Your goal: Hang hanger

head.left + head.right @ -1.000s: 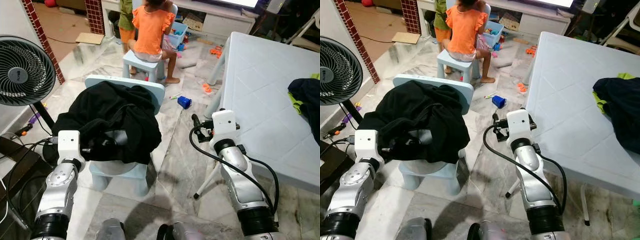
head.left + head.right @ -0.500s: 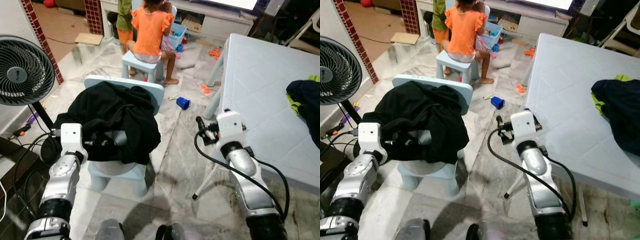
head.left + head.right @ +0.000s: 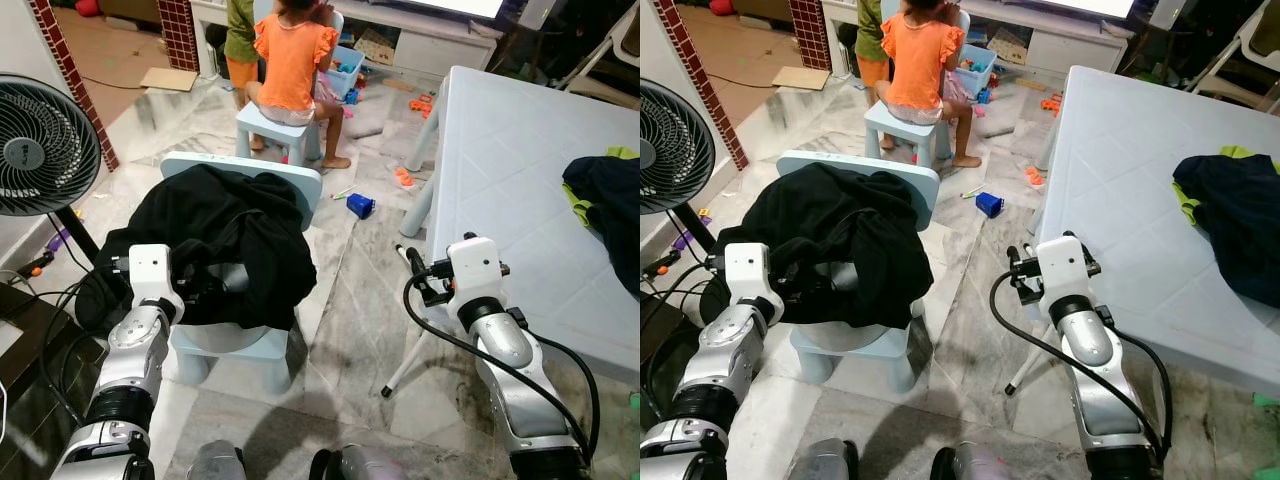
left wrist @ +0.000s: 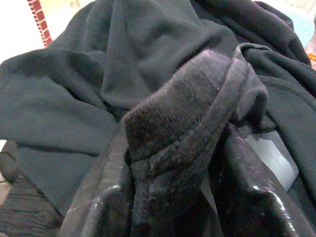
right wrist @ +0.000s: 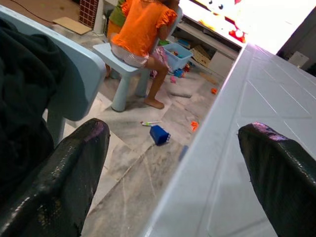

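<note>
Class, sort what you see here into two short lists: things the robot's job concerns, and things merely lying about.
Job in hand:
- black garment, draped over the light blue chair
- left gripper, open around the garment's ribbed edge
- right gripper, open beside the white table

Lying about:
- fan
- blue cup on the floor
- dark clothes on the table

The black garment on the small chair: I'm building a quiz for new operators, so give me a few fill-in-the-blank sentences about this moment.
1. The black garment is piled on a light blue ____.
2. The left gripper is open around a ribbed fold of the ____.
3. The right gripper, fingers open, hovers beside the edge of the white ____.
4. Beyond the chair, a person in an ____ top sits on a stool.

Missing words: chair; garment; table; orange
</note>
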Motion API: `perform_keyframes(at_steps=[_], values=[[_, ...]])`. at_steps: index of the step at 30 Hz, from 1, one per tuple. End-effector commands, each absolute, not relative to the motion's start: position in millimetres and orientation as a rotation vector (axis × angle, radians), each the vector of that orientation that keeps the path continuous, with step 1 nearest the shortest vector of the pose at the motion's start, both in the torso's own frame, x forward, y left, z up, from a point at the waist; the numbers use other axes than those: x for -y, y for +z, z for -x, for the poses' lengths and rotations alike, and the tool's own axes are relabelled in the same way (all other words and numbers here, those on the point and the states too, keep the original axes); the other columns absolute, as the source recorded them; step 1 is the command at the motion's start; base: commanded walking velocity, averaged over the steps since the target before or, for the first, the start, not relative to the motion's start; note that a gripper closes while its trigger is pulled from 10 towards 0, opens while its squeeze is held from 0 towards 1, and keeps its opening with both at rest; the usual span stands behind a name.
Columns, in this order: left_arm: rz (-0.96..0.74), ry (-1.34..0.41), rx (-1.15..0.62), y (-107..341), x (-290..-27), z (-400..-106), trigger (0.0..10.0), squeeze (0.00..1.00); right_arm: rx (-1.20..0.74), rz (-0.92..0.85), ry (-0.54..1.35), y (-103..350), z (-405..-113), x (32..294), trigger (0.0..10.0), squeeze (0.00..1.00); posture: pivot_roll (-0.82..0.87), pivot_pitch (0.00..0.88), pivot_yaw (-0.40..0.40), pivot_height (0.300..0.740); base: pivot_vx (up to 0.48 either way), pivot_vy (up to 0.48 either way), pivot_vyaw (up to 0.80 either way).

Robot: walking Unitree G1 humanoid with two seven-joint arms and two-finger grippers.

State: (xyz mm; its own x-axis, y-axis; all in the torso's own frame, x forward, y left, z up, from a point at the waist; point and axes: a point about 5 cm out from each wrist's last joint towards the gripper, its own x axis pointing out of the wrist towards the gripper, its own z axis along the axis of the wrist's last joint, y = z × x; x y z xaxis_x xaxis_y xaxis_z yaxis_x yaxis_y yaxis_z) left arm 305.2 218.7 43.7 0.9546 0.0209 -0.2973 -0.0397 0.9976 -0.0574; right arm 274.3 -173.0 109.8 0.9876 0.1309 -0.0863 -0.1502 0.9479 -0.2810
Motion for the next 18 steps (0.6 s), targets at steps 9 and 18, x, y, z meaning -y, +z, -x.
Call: perform_keyframes(at_steps=[9, 18], values=[[0.103, 0.058, -0.33, 39.8, -221.0, -303.1, 10.0, 0.0, -0.075, 0.286, 0.156, 110.3, -274.7, 170.2, 10.0, 0.0, -0.06, 0.069, -0.118, 0.74, 0.0, 0.0, 0.0], [0.131, 0.035, -0.326, 41.7, -215.7, -305.5, 0.0, 0.0, -0.075, 0.286, 0.164, 109.8, -276.4, 167.6, 10.0, 0.0, -0.05, 0.061, -0.114, 0.74, 0.0, 0.0, 0.0]])
